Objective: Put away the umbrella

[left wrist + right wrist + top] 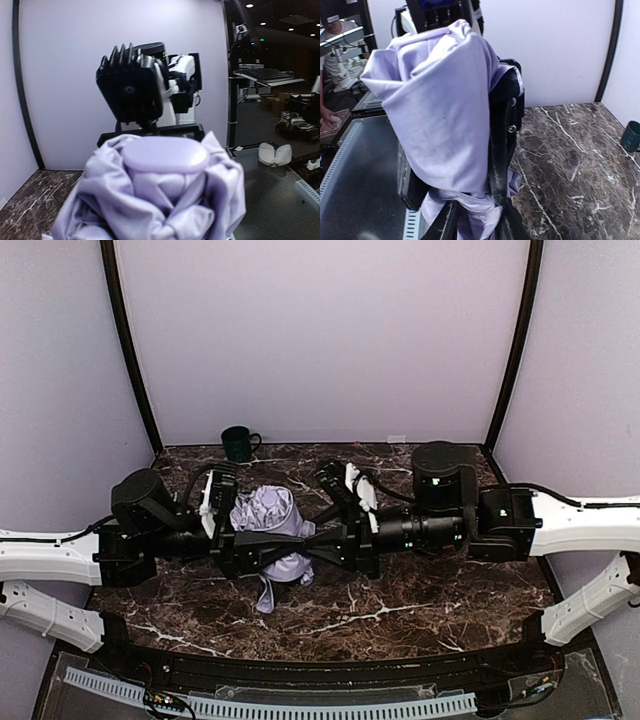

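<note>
The umbrella [270, 520] is collapsed into a crumpled bundle of pale lavender fabric held in the air above the dark marble surface [430, 590], between the two arms, with a loose strip of cloth trailing toward the near edge. I cannot tell whether that strip touches the surface. In the right wrist view the umbrella [440, 100] fills the frame, and the left claw is pinching it, with a black finger [502, 130] pressed against each side of the bundle. From above, the right claw [328, 540] meets the left claw [290, 539] nose to nose across the fabric. The left wrist view shows the umbrella [165, 175] and its rounded lavender end, with the black body of the right arm behind it. A dark green mug [238, 443] stands well apart by the back wall.
</note>
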